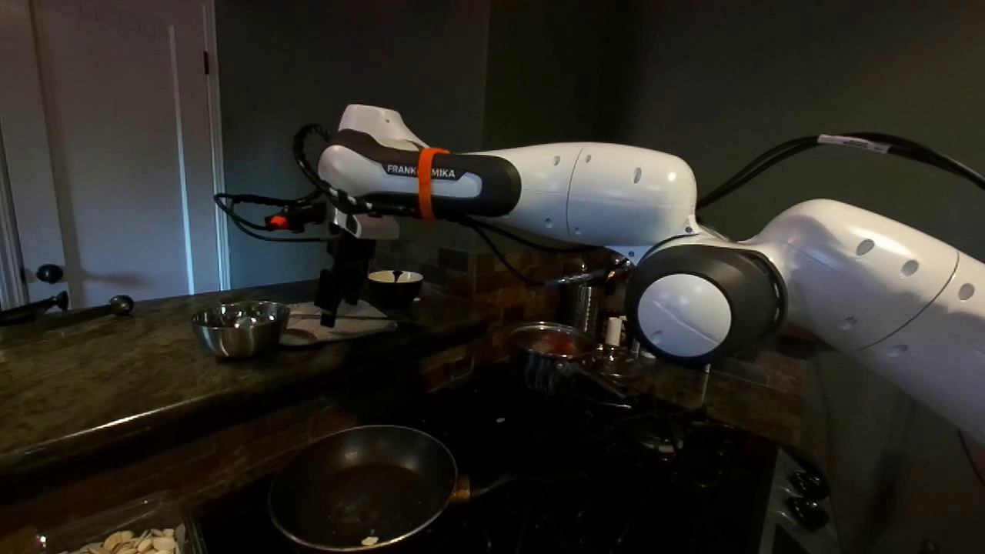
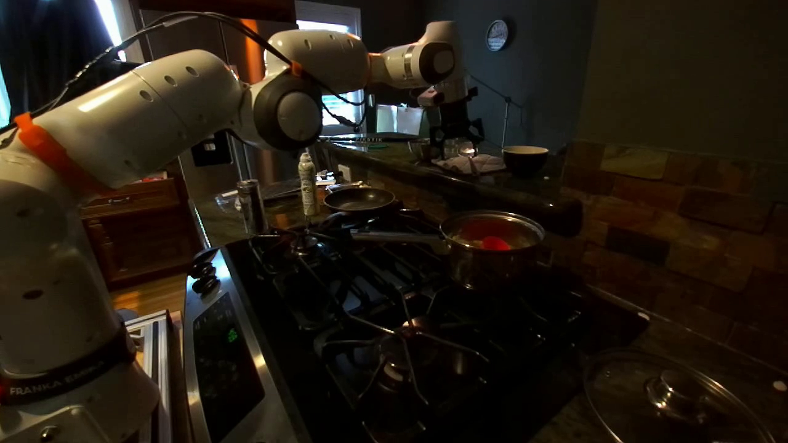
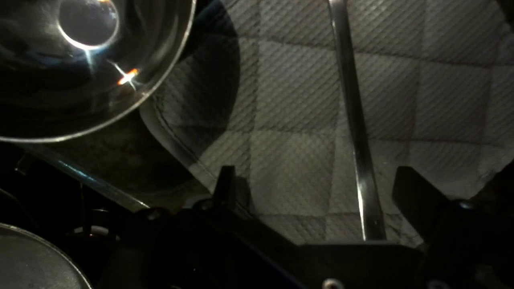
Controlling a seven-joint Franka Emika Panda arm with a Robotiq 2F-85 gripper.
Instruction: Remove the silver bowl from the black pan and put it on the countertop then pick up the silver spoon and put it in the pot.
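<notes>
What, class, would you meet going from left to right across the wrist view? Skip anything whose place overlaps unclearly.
Silver bowl → one finger of the hand → silver spoon (only its handle shows) → the hand's other finger.

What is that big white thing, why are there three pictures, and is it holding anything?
The big white thing is a robot arm. Its hand is called a gripper: two black fingers for pinching. Two pictures come from cameras standing in different spots nearby. The dark close-up comes from a camera on the robot's wrist.

On the countertop you can see the shiny silver bowl and a pale quilted cloth. The silver spoon lies across that cloth; up close, only part of its long handle shows. Lower down are the black pan and the pot, which has something red in it.

Nothing is held: the fingers stand open, with the handle showing between them in the close-up, touching neither.
</notes>
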